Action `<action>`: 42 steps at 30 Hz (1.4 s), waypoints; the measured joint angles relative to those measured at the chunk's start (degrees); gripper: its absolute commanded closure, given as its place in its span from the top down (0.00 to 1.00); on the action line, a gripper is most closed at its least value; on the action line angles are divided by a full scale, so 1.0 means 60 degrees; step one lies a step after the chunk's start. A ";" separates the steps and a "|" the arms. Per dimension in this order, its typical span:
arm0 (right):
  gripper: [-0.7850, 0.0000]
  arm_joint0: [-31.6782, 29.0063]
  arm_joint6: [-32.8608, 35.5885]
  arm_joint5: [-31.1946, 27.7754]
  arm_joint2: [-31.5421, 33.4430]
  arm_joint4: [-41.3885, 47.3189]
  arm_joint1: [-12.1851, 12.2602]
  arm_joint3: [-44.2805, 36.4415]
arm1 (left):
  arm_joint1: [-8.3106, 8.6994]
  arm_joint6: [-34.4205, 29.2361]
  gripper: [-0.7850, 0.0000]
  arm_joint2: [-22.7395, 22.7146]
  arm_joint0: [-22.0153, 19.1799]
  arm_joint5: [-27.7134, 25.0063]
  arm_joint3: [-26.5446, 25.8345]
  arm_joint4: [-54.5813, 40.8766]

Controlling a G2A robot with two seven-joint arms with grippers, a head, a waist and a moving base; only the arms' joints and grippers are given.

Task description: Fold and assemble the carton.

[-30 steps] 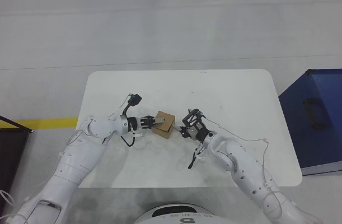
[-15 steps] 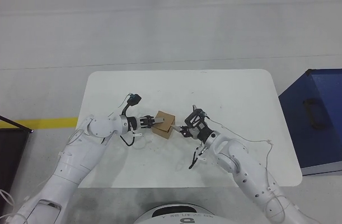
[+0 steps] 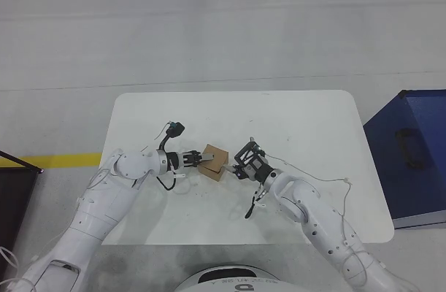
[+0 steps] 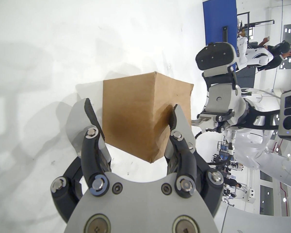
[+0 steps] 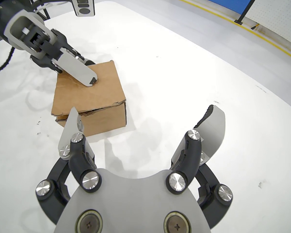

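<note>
The brown carton (image 3: 212, 161) sits closed on the white counter (image 3: 303, 124), just left of centre in the top view, with a ragged seam along one upper edge. The left fingers (image 4: 178, 124), partly spread, clasp it from the frame's left, one tip pressed on its top face. The right fingers (image 5: 214, 120) are spread wide and hold nothing, just right of the carton, one tip by the ragged seam.

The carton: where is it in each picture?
Top view: carton near the middle of the table.
Left wrist view: carton held in the left pincer.
Right wrist view: carton just beyond the open right pincer.
Shared landmark: the left pincer gripping the carton.
</note>
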 measured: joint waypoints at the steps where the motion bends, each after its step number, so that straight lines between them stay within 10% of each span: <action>1: 0.97 -0.0041 -0.0024 -0.0013 0.0023 -0.0013 0.0006 -0.0076 | 0.0000 -0.0001 0.67 0.0008 -0.0003 0.0006 -0.0006 0.0012; 29: 0.93 0.0088 0.0228 -0.0338 -0.0153 -0.0225 -0.0088 -0.0344 | 0.0005 0.0058 0.68 0.0026 -0.0049 -0.0045 -0.0060 0.0113; 42: 0.95 0.0472 0.0664 -0.0169 -0.0462 -0.0399 -0.0214 -0.0140 | 0.0026 0.0128 0.98 -0.0155 0.0029 -0.0203 -0.0207 -0.0273</action>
